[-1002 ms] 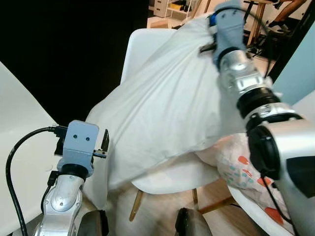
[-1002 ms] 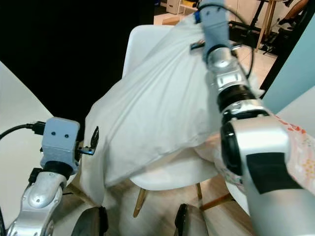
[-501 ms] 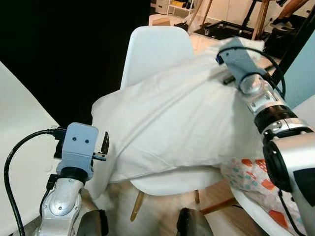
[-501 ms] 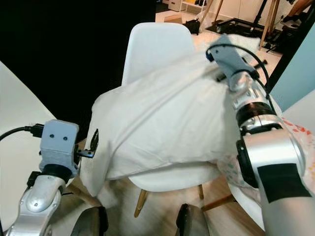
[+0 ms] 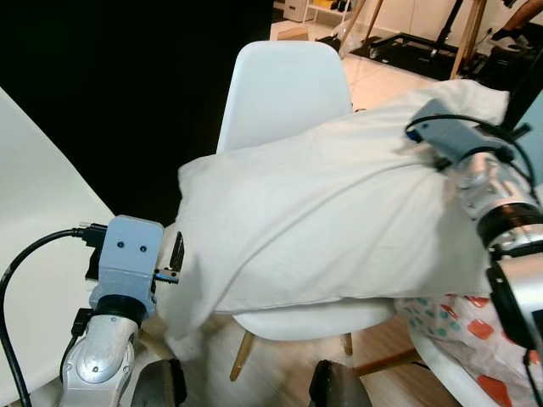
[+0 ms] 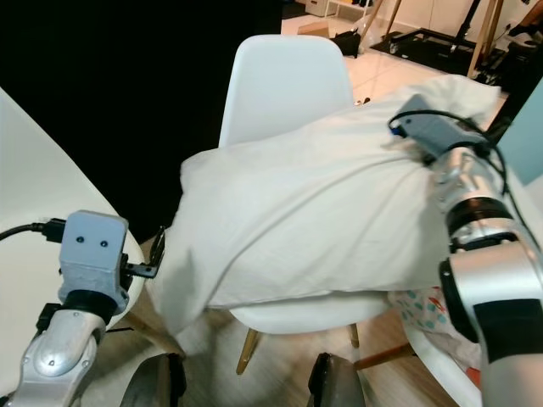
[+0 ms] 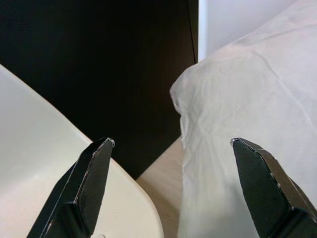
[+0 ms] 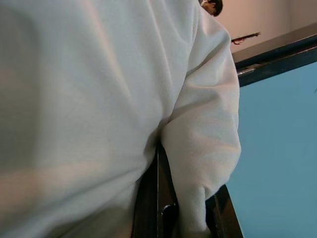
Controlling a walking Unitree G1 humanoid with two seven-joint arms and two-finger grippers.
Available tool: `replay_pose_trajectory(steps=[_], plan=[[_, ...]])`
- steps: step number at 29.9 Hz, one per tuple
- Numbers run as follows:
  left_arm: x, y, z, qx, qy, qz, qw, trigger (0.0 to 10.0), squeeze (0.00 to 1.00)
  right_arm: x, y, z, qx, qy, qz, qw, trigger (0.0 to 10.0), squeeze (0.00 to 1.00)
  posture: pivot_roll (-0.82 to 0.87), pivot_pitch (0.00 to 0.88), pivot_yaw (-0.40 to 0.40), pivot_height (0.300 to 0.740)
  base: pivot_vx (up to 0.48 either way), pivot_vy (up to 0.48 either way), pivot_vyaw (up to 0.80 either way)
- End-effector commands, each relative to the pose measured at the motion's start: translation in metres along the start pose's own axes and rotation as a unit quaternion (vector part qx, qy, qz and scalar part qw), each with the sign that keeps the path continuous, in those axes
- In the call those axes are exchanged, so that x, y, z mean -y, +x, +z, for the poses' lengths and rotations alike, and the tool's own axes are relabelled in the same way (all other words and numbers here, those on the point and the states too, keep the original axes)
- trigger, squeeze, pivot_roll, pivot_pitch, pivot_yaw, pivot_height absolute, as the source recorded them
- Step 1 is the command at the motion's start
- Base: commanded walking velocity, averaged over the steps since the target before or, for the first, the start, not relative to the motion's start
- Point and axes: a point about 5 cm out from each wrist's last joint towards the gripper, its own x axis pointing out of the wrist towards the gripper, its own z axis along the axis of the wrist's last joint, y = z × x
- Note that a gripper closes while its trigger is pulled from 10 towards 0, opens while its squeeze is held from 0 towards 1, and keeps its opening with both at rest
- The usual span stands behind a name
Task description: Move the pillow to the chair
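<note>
Left eye view showed us the pillow (image 5: 331,229) lying lengthwise across the chair (image 5: 288,93) seat, lower left to upper right, its upper-right end pinched in our right gripper (image 5: 445,148) (fingers closed on the cloth), while our left gripper (image 7: 173,193) gaped empty beside its lower-left corner.

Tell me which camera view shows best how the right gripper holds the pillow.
The right wrist view: the white pillow is bunched between the right gripper's black fingers. The eye views show its grey wrist housing pressed into the pillow above the chair. The left wrist view shows another pillow edge.
</note>
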Motion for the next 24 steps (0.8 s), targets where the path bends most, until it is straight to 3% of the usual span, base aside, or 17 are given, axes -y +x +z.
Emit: replay_pose_trajectory(steps=[1,3,4,6,7,8,9,12,15,21,23,24], plan=[[0.002,-0.001,-0.001,-0.007,-0.005,-0.007,1.000,10.0,0.00,0.003,0.001,-0.006,-0.002,-0.037,-0.003,0.999,10.0,0.00,0.15,0.120,-0.129,0.391,0.000,0.000,0.00],[0.004,-0.001,0.000,-0.007,-0.007,-0.009,1.000,10.0,0.00,-0.022,-0.005,-0.010,-0.004,-0.044,0.061,0.997,10.0,0.00,0.15,0.121,-0.127,0.391,0.000,0.000,0.00],[0.004,-0.001,0.001,-0.007,-0.007,-0.010,1.000,10.0,0.00,-0.033,-0.008,-0.012,-0.010,-0.041,0.092,0.995,10.0,0.14,0.15,0.123,-0.123,0.391,0.000,0.000,0.00],[0.004,-0.001,0.001,-0.007,-0.007,-0.010,1.000,10.0,0.00,-0.033,-0.008,-0.012,-0.010,-0.041,0.092,0.995,10.0,0.14,0.15,0.123,-0.123,0.391,0.000,0.000,0.00],[0.004,-0.001,0.002,-0.006,-0.008,-0.011,1.000,10.0,0.00,-0.050,-0.014,-0.018,-0.020,-0.042,0.138,0.989,10.0,0.87,0.15,0.123,-0.120,0.391,0.000,0.000,0.00],[0.003,-0.001,0.004,-0.004,-0.012,-0.010,1.000,10.0,0.00,-0.067,-0.021,-0.023,-0.031,-0.033,0.185,0.982,10.0,1.00,0.15,0.124,-0.120,0.391,0.000,0.000,0.00],[0.003,0.000,0.007,-0.001,-0.015,-0.009,1.000,10.0,0.00,-0.080,-0.026,-0.026,-0.035,-0.029,0.218,0.975,10.0,1.00,0.15,0.124,-0.120,0.391,0.000,0.000,0.00],[0.001,0.001,0.012,0.006,-0.020,-0.008,1.000,10.0,0.00,-0.093,-0.032,-0.028,-0.037,-0.023,0.247,0.968,10.0,1.00,0.15,0.122,-0.117,0.391,0.000,0.000,0.00],[0.000,0.003,0.017,0.015,-0.021,-0.007,1.000,10.0,0.00,-0.095,-0.034,-0.029,-0.039,-0.023,0.248,0.968,10.0,1.00,0.14,0.117,-0.116,0.391,0.000,0.000,0.00],[-0.001,0.005,0.020,0.021,-0.023,-0.005,0.999,10.0,0.00,-0.093,-0.033,-0.031,-0.041,-0.019,0.242,0.969,10.0,1.00,0.13,0.109,-0.119,0.391,0.000,0.000,0.00],[-0.003,0.007,0.023,0.029,-0.033,-0.003,0.999,10.0,0.00,-0.082,-0.027,-0.029,-0.036,0.017,0.212,0.976,10.0,1.00,0.12,0.103,-0.124,0.391,0.000,0.000,0.00],[-0.001,0.008,0.026,0.036,-0.060,-0.015,0.997,10.0,0.00,-0.073,-0.023,-0.025,-0.031,0.055,0.191,0.980,10.0,1.00,0.12,0.104,-0.123,0.391,0.000,0.000,0.00]])
